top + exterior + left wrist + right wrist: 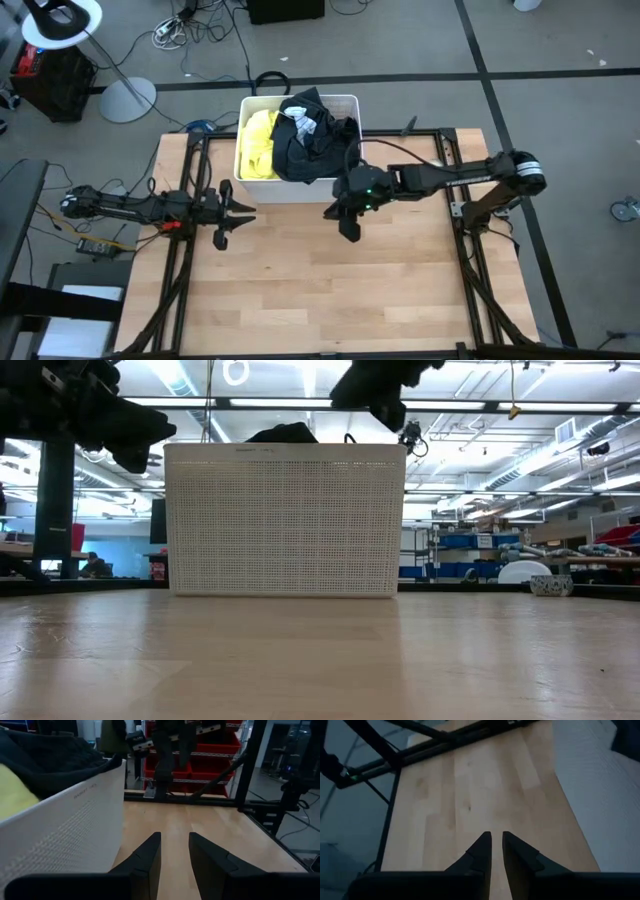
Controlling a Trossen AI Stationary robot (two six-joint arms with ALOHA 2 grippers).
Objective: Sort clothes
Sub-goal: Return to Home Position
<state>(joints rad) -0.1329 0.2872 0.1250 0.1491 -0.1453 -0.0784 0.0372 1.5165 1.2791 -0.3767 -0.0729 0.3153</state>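
Note:
The clothes lie heaped in a white bin (252, 186) at the table's far middle: a yellow garment (258, 142) on its left and a black one (312, 140) on its right. The black one pokes above the rim (283, 432). My left gripper (232, 215) hovers level by the bin's near left corner, open, with nothing between its fingers (175, 840). My right gripper (346, 224) hangs above the table just near of the bin's right end, slanting down. Its fingertips (496, 837) stand a narrow gap apart over bare wood.
Bare wooden tabletop (330, 290) spreads from the bin to the near edge. Black frame rails (185, 180) run along both table sides. The bin's perforated wall (65, 835) stands close beside my left fingers. A lamp base (128, 98) and cables lie on the floor beyond.

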